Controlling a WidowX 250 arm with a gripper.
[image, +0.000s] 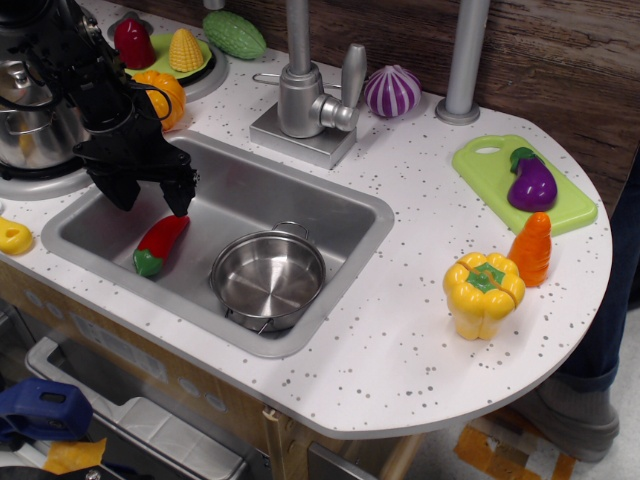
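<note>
My black gripper (152, 202) hangs open over the left part of the sink (340, 215), its two fingers spread apart with nothing between them. Just below and to the right of the fingertips, a red chili pepper (160, 245) with a green stem lies on the sink floor. One fingertip is close to the pepper's upper end; whether it touches is unclear. A small steel pot (268, 277) stands in the sink to the right of the pepper.
A faucet (305, 95) rises behind the sink. On the counter sit a purple onion (392, 91), a green cutting board (480, 165) with an eggplant (531, 183), a carrot (532, 249) and a yellow bell pepper (484, 294). A steel pot (35, 120) and toy vegetables crowd the far left.
</note>
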